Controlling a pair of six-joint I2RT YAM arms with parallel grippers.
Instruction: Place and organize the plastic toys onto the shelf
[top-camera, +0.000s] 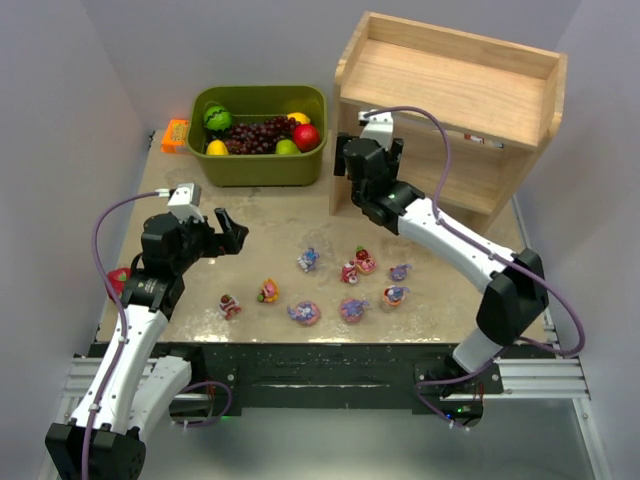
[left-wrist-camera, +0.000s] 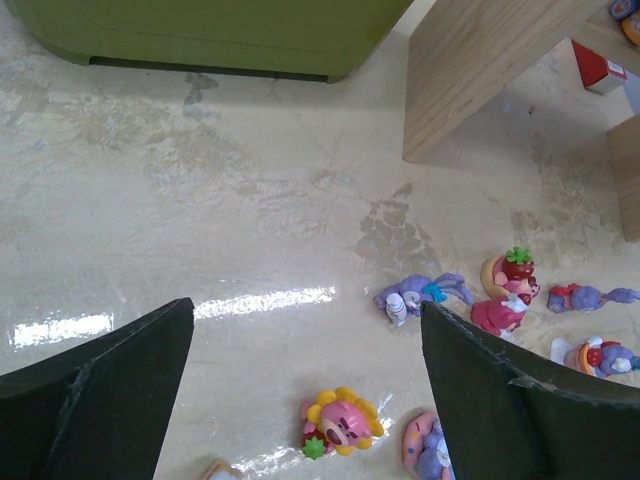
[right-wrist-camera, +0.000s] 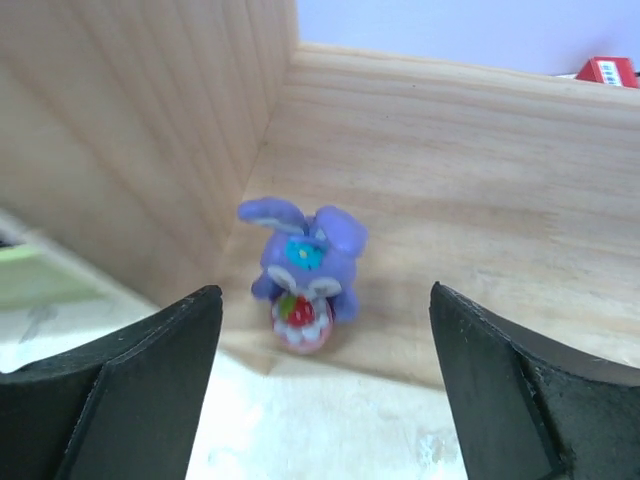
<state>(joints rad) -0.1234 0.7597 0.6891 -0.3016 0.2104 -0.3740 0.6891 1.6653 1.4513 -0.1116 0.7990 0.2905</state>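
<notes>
The wooden shelf (top-camera: 450, 100) stands at the back right. A purple bunny (right-wrist-camera: 303, 270) holding a strawberry stands upright in the front left corner of the shelf's lower board (right-wrist-camera: 480, 200). My right gripper (right-wrist-camera: 325, 300) is open and empty just in front of it; in the top view it (top-camera: 352, 160) is at the shelf's left side board. Several plastic toys lie on the table in front of the shelf, among them a flower bear (left-wrist-camera: 342, 422), a lying bunny (left-wrist-camera: 420, 295) and a strawberry bear (left-wrist-camera: 510, 290). My left gripper (left-wrist-camera: 307, 305) is open and empty above the table, left of the toys (top-camera: 228, 232).
An olive-green bin (top-camera: 260, 135) of fake fruit stands at the back, left of the shelf. An orange item (top-camera: 175, 134) lies beside it. A red item (top-camera: 120, 278) lies at the table's left edge. A red-and-white item (top-camera: 483, 140) lies behind the lower shelf board.
</notes>
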